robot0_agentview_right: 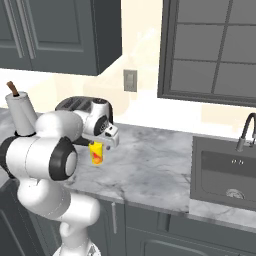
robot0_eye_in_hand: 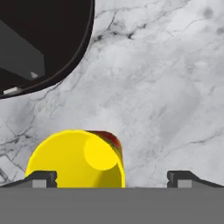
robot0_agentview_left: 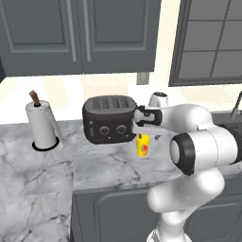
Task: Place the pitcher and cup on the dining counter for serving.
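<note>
The claw [robot0_eye_in_hand: 111,178] is held spread wide just above the yellow cup [robot0_eye_in_hand: 78,158], nothing being gripped; one fingertip [robot0_eye_in_hand: 41,177] lies over the cup's rim, the other well off to the side. The cup stands on the marble bench [robot0_agentview_left: 113,163] just beside the black toaster [robot0_agentview_left: 109,119]. For a clean grasp, the claw is best shifted sideways until the cup is centred between the fingers, then lowered without the toaster being brushed.

Grey-veined marble counter [robot0_agentview_left: 113,165], black toaster [robot0_agentview_left: 108,119], paper-towel roll [robot0_agentview_left: 41,125], yellow cup [robot0_agentview_left: 142,144] beside toaster
</note>
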Robot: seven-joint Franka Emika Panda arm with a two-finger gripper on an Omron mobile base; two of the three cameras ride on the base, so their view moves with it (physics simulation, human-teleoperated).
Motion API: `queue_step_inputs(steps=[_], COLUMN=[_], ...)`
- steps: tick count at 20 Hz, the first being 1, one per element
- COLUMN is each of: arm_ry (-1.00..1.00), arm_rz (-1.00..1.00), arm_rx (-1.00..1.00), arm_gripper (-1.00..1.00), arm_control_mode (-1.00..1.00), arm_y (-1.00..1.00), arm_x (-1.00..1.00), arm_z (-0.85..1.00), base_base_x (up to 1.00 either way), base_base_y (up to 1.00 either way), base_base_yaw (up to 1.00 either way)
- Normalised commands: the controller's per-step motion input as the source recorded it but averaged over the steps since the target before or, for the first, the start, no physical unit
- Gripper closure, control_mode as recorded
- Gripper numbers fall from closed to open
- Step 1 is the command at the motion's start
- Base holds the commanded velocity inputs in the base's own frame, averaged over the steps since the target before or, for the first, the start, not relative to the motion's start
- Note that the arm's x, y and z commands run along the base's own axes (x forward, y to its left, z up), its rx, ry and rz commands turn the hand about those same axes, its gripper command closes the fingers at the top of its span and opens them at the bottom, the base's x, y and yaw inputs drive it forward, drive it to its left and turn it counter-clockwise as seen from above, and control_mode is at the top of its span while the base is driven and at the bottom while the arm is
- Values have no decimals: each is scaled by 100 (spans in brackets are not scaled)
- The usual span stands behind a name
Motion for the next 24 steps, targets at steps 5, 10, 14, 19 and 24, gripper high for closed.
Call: queue_step_inputs(steps=[5, 10, 14, 19, 24], arm_ry=[3, 0, 0, 0, 0], arm_rz=[0, 0, 0, 0, 0], arm_rx=[0, 0, 0, 0, 0], arm_gripper=[-100, -100, 100, 100, 100], arm_control_mode=[-100, -100, -100, -100, -100], arm_y=[0, 0, 0, 0, 0], arm_x=[-3, 0, 0, 0, 0], arm_z=[-42, -30, -22, -2, 0], base_base_x=[0, 0, 0, 0, 0], base_base_y=[0, 0, 0, 0, 0], base_base_yaw=[0, 0, 0, 0, 0])
